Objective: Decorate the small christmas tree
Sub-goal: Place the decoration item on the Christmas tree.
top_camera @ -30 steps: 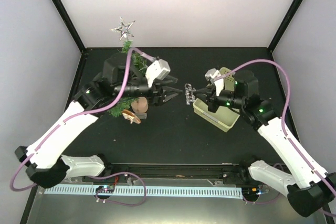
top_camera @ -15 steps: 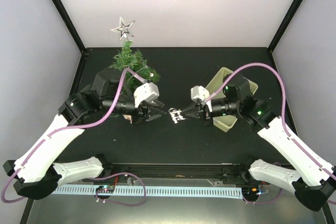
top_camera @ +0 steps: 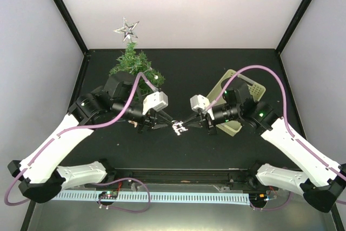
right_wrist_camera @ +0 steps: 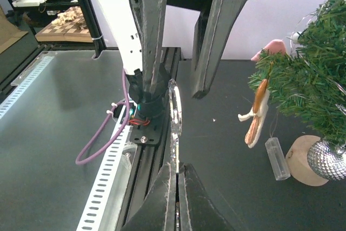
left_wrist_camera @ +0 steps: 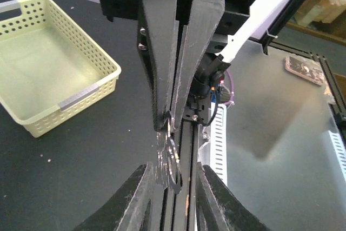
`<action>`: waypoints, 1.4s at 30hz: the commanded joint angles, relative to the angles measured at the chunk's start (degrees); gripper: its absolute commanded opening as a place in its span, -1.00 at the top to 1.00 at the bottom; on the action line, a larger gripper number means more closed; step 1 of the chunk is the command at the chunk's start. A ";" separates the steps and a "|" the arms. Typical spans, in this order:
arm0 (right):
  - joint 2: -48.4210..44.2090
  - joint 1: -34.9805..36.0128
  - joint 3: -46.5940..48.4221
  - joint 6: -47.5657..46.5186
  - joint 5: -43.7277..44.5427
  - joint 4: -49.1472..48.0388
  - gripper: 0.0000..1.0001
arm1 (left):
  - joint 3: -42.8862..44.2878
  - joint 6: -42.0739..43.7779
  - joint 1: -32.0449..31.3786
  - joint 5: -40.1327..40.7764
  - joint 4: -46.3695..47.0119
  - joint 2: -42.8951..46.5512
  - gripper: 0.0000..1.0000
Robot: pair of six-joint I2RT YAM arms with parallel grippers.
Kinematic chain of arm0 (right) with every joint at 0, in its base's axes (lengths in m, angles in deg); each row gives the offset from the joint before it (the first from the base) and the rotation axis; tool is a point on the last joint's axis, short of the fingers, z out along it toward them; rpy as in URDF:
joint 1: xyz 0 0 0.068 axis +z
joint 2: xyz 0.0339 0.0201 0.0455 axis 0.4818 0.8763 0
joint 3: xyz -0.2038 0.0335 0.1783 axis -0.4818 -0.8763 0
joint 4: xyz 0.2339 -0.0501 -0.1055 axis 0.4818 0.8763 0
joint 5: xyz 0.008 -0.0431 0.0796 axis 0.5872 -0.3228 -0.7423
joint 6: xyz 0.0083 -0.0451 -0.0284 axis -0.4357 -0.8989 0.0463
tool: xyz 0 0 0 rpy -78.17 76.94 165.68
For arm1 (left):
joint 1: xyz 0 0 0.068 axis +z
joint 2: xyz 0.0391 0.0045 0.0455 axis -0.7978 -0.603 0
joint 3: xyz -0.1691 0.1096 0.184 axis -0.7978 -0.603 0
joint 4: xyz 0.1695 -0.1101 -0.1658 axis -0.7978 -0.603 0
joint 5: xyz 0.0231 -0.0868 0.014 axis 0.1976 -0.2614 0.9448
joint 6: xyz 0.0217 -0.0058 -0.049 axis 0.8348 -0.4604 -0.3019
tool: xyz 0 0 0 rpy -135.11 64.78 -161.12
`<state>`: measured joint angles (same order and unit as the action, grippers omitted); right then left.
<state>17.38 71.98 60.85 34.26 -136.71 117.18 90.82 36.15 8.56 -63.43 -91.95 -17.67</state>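
Note:
The small christmas tree [top_camera: 133, 63] stands at the back left with a silver star [top_camera: 126, 28] on top; it also shows in the right wrist view [right_wrist_camera: 311, 79] on its wooden stump [right_wrist_camera: 301, 162]. My right gripper [top_camera: 184, 124] [right_wrist_camera: 177, 169] is shut on a flat silver glitter ornament [top_camera: 177, 129] [right_wrist_camera: 174, 109], held edge-on above the mat. My left gripper [top_camera: 166, 123] [left_wrist_camera: 175, 179] is open, and the ornament [left_wrist_camera: 170, 160] sits between its fingers [left_wrist_camera: 141, 198] without a visible grip.
A pale yellow perforated basket [top_camera: 233, 73] [left_wrist_camera: 81, 96] lies at the right, under the right arm. On the tree hang a brown-and-white ornament [right_wrist_camera: 258, 114], a clear icicle [right_wrist_camera: 274, 158] and a silver ball [right_wrist_camera: 327, 160]. A rail runs along the table's near edge.
Both grippers moved toward the near middle of the table. The right one carried the silver ornament left and down into the left gripper's open jaws. The left arm came off the tree.

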 commanded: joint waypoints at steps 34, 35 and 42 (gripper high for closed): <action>-15.07 1.53 -25.62 43.82 32.12 -61.48 -0.15 | -25.99 -27.60 0.59 33.83 38.13 29.29 0.97; -14.06 1.55 -24.38 44.88 30.09 -61.49 -0.15 | -28.43 -30.27 0.63 33.85 41.00 30.73 0.97; -3.74 1.54 -20.41 58.90 14.73 -72.29 -0.11 | -35.53 -39.12 0.59 31.82 55.84 36.90 0.97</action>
<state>9.71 73.40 39.41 83.09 -113.15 56.16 56.19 4.76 8.71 -33.09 -48.67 16.97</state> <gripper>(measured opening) 0.558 0.019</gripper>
